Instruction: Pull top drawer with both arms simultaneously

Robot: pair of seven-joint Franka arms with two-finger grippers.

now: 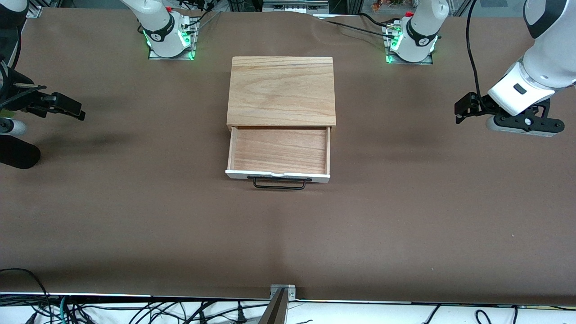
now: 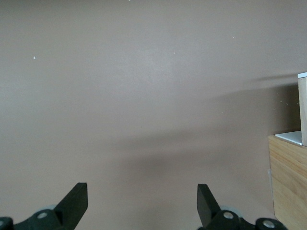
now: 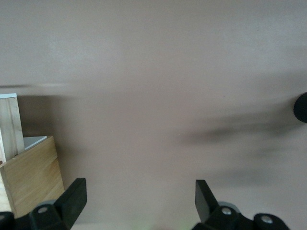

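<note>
Brown bench (image 1: 135, 216) fills the frame. At centre, the top drawer (image 1: 279, 150) stands pulled out of a wooden cabinet (image 1: 282, 90), nothing near it. Left claw (image 1: 465, 108) at right edge and right claw (image 1: 63, 105) at left edge hang released, empty.

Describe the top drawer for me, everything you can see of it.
The top drawer is pulled well out of the cabinet toward the front camera. It is shallow, with a light wood bottom and sides, a white front panel and a wide black wire bar handle. It is empty inside and sits level. Only the cabinet touches it; neither gripper is near it.
</note>
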